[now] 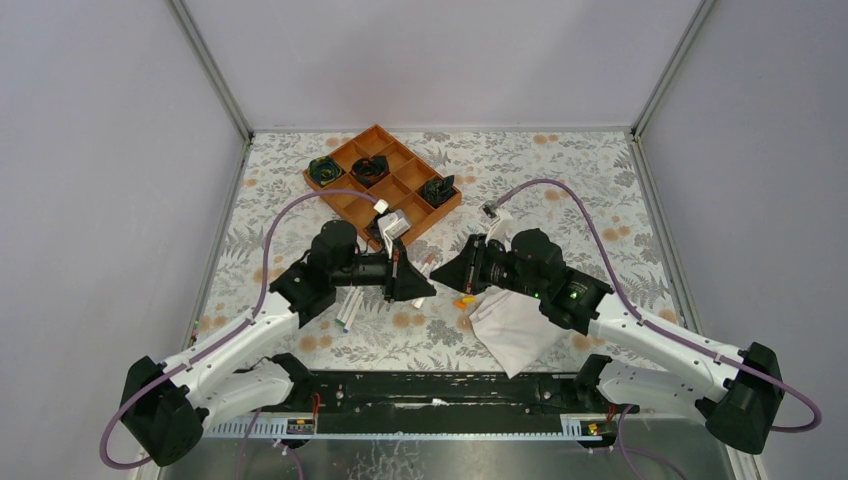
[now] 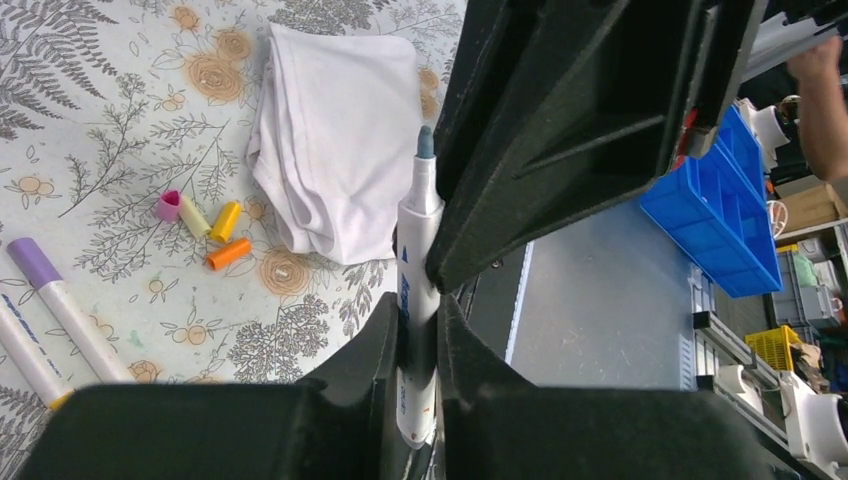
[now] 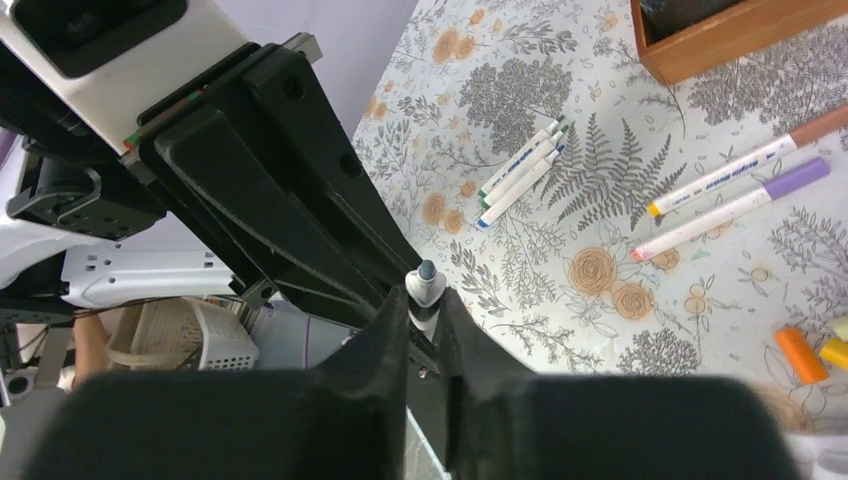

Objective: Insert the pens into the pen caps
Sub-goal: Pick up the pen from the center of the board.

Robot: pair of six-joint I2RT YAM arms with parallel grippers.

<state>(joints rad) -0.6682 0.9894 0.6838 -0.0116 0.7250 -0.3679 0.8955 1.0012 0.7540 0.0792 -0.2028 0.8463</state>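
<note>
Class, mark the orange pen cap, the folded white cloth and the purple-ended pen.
orange pen cap [image 2: 229, 254], left wrist view, its middle.
folded white cloth [image 2: 335, 140], left wrist view, top layer's centre.
purple-ended pen [image 2: 82, 330], left wrist view, white barrel.

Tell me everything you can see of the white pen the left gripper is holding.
A white-barrelled plastic marker pen with blue lettering, uncapped, its grey-blue felt tip bare. It points away from the left gripper, whose black fingers clamp its barrel, holding it above the floral table. The right gripper's fingers close on it just below the tip.
</note>
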